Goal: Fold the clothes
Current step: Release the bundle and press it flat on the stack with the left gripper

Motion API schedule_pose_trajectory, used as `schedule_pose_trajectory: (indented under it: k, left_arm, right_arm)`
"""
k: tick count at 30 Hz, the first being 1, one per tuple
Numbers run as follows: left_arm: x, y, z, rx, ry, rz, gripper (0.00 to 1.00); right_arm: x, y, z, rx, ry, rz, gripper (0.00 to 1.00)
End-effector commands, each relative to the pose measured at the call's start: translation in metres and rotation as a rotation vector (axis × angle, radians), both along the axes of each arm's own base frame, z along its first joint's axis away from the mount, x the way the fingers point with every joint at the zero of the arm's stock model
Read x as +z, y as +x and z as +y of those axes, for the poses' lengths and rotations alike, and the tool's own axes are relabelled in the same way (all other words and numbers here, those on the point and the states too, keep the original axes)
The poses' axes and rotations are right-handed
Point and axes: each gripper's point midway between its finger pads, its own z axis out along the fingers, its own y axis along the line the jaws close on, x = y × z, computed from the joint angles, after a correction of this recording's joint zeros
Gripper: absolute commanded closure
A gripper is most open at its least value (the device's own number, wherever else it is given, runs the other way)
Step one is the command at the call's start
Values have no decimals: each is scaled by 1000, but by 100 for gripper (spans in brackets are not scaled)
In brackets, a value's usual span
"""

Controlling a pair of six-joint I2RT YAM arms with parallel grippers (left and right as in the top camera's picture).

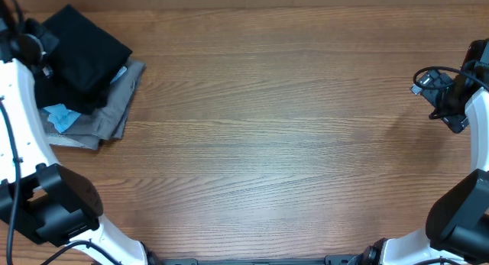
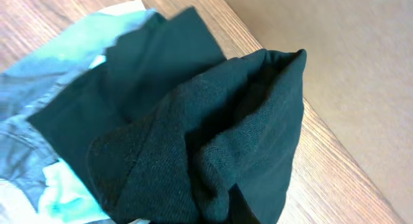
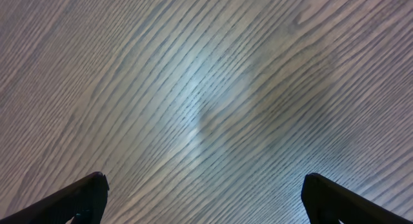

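- The two arm bases sit at the near edge of the table (image 1: 267, 143), cut off by the bottom of the overhead view. They are black housings with white links rising up each side.
- The tabletop is brown wood with long grain running left to right. Its whole middle is bare, giving wide room between the arms.
- The right gripper (image 3: 206, 193) hangs over bare wood near the right edge. Its two dark fingertips are spread wide, at opposite lower corners of its wrist view, with nothing between them. Only the tips show; the rest is out of frame.
- The left gripper (image 1: 37, 53) is at the far-left corner, against the clothing pile. Dark hardware merges with dark cloth from overhead, but it is closed on the black cloth.
- The black T-shirt (image 1: 85, 45) lies on top of the pile in that corner. It is soft, matte and bunched into thick rounded folds, with a fine knit visible up close.
- A grey garment (image 1: 116, 105) lies under it as a flatter layer, sticking out toward the table's middle.
- A light-blue garment (image 1: 61, 117) peeks out in a small crumpled patch, mostly covered.
- Just past the pile, the wrist view shows the table's edge running diagonally, with a plain tan floor (image 2: 352, 62) beyond it.
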Motion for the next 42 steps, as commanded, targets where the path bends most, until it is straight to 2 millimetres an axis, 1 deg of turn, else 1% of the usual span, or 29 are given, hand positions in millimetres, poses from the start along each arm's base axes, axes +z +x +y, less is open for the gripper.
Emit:
schedule_pose_trajectory:
  k: [1,3,6,10,16,19,25,28,29,30,31,33,34,35,36,39,41,42]
  left_arm:
    - [36,-14,17,46,3,-86,96]
    - [37,-19,27,69,5,-89,96]
    - [35,-24,36,83,11,-83,96]
    - [29,-29,43,92,13,-66,96]
    - [11,-33,47,114,8,-15,96]
    - [9,-34,51,129,21,-2,96]
    - [5,-47,64,200,78,53,96]
    - [4,-48,64,200,76,62,91]
    - [3,-48,64,200,75,65,88]
    - [2,-48,64,200,75,66,83]
    - [1,-48,64,198,75,70,71]
    - [-3,-47,65,191,78,80,37]
    - [-5,-48,68,201,88,92,18]
    - [-5,-50,70,215,102,99,3]
    - [-4,-53,74,229,117,107,0]
    - [7,-54,77,241,135,88,0]
    - [14,-50,70,209,107,58,0]
    - [17,-47,64,180,85,41,4]
  right_arm:
    - [3,0,-2,-2,-12,-4,0]
    - [2,0,-2,-2,-12,-3,0]
    - [2,0,-2,-2,-12,-3,0]
    - [2,0,-2,-2,-12,-3,0]
    - [3,0,-2,-2,-12,-4,0]
    - [2,0,-2,-2,-12,-3,0]
    - [2,0,-2,-2,-12,-4,0]
    - [2,0,-2,-2,-12,-3,0]
    - [2,0,-2,-2,-12,-3,0]
    - [2,0,-2,-2,-12,-3,0]
    - [2,0,-2,-2,-12,-3,0]
    - [2,0,-2,-2,-12,-4,0]
    - [3,0,-2,-2,-12,-4,0]
    - [2,0,-2,-2,-12,-3,0]
    - [2,0,-2,-2,-12,-3,0]
    - [2,0,-2,-2,-12,-3,0]
    - [2,0,-2,-2,-12,-3,0]
    - [2,0,-2,-2,-12,-3,0]
